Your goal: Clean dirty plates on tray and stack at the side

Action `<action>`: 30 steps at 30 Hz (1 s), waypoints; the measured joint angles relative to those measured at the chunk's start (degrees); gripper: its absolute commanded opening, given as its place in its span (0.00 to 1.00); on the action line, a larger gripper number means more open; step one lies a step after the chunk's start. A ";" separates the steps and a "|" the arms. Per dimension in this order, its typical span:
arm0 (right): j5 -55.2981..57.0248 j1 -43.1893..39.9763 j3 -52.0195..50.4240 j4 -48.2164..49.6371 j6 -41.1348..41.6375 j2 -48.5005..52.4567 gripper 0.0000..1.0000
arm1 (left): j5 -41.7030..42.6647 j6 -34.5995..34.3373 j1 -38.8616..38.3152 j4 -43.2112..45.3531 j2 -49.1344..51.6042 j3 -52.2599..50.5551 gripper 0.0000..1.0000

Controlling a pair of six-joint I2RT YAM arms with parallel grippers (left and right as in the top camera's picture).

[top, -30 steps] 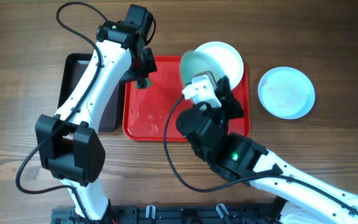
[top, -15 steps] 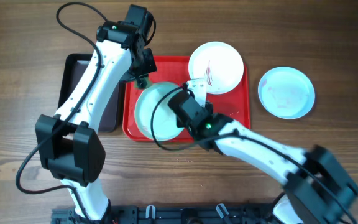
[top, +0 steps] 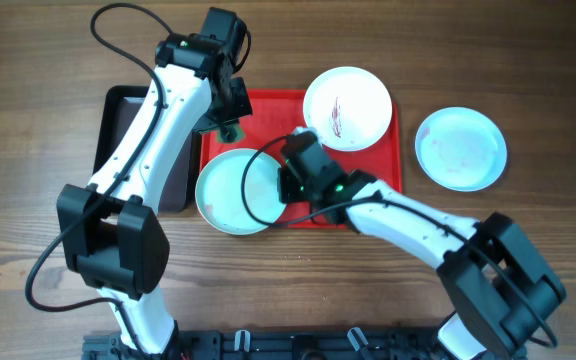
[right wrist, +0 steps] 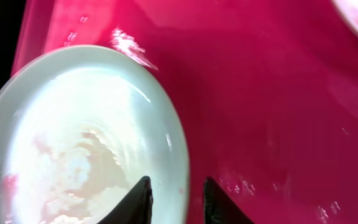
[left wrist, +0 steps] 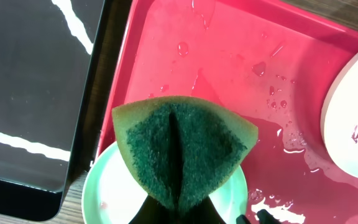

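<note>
left hand [left wrist: 178,214] clamped the folded sponge [left wrist: 182,149] over the tray's [top: 368,190] left edge, ready to scrub. right hand [right wrist: 178,199] straddled the mint plate's [top: 230,192] rim at the near-left corner, likely steadying it; can't tell if gripping.

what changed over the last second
The right hand carried the pale mint round plate from above the white smeared plate to the near-left corner of the red plastic tray, fingers astride the plate's rim. The left hand, shut on the green sponge, and the pale blue plate on the table stayed put.
</note>
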 measured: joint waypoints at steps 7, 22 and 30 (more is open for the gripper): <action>-6.97 -5.86 0.39 5.33 -9.57 2.25 0.27 | 0.00 0.00 0.00 -0.02 0.00 0.00 0.04; -13.79 -5.60 13.62 2.05 -22.40 16.48 0.18 | 0.00 0.00 0.00 -0.11 0.00 0.00 0.04; -13.94 -5.60 14.05 -1.40 -23.19 16.65 0.05 | 0.00 0.00 0.00 -0.20 -0.02 0.00 0.04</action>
